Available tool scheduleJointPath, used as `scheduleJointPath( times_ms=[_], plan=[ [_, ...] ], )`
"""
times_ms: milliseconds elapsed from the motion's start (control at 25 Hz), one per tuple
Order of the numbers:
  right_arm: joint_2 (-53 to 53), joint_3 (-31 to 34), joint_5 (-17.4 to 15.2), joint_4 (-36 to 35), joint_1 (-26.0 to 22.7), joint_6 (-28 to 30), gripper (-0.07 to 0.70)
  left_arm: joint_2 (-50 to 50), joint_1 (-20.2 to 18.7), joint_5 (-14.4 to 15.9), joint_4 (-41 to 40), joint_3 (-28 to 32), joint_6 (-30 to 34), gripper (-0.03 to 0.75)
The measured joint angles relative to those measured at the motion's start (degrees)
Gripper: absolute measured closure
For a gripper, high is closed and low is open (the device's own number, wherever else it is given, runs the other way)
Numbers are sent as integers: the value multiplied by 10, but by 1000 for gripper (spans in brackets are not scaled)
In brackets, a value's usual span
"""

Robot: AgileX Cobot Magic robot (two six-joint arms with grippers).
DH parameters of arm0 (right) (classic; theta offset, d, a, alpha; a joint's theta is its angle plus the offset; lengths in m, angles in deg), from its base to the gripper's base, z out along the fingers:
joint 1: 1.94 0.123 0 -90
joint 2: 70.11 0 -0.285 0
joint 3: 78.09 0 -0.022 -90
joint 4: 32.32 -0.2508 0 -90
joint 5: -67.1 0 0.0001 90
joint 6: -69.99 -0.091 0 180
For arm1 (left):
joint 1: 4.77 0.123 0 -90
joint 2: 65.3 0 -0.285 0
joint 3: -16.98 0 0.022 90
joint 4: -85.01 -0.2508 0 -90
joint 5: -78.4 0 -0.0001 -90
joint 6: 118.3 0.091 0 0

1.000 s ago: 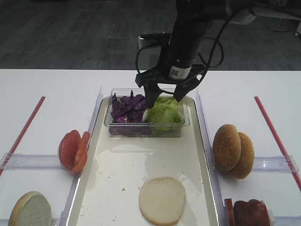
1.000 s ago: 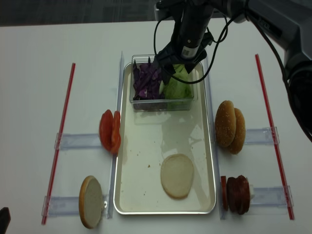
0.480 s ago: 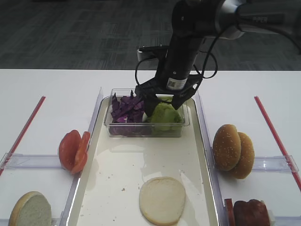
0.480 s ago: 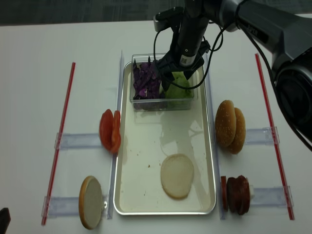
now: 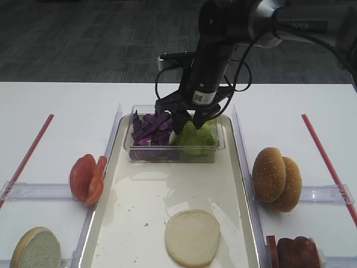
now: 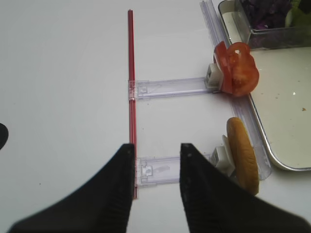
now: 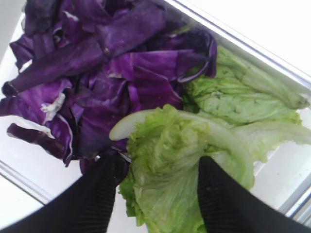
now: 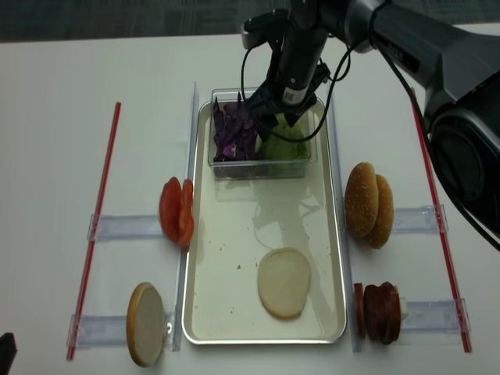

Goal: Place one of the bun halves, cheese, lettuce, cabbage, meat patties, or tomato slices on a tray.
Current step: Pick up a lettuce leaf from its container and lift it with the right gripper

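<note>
Lettuce (image 7: pixel 180 160) sits between my right gripper (image 7: pixel 158 182) fingers, one black finger (image 7: pixel 99 194) down at the seam where the green leaf meets the cabbage (image 7: pixel 97 82), the other sunk on the far side of the ruffled fold. The jaws are part-way in, bracketing the leaf; whether they already pinch it firmly I cannot tell. I came in from straight above, as the high view shows, because the clear tub (image 5: pixel 173 152) has upright walls and the leaf lies loosely piled in its right half. The tub stands at the far end of the tray (image 5: pixel 136 223), so a short carry toward me would land the leaf on open tray, where a pale bun half (image 5: pixel 192 237) already lies cut face up. My left gripper (image 6: pixel 155 167) hangs open and empty over the table (image 6: pixel 63 73), well apart, far off to the left of the tray's near end.
</note>
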Motion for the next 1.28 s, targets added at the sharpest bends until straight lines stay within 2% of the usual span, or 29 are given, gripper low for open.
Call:
scheduleJointPath(
  times_ms=[40, 200, 880, 1280],
  plan=[
    [0, 0, 0, -1, 1, 0, 230, 0, 0, 0, 0, 0, 0, 492],
    [1, 0, 0, -1, 1, 0, 256, 0, 0, 0, 0, 0, 0, 492],
    [23, -5, -1, 14, 7, -1, 273, 0, 0, 0, 0, 0, 0, 492],
    [23, -5, -1, 15, 7, -1, 440, 0, 0, 0, 0, 0, 0, 492]
  ],
)
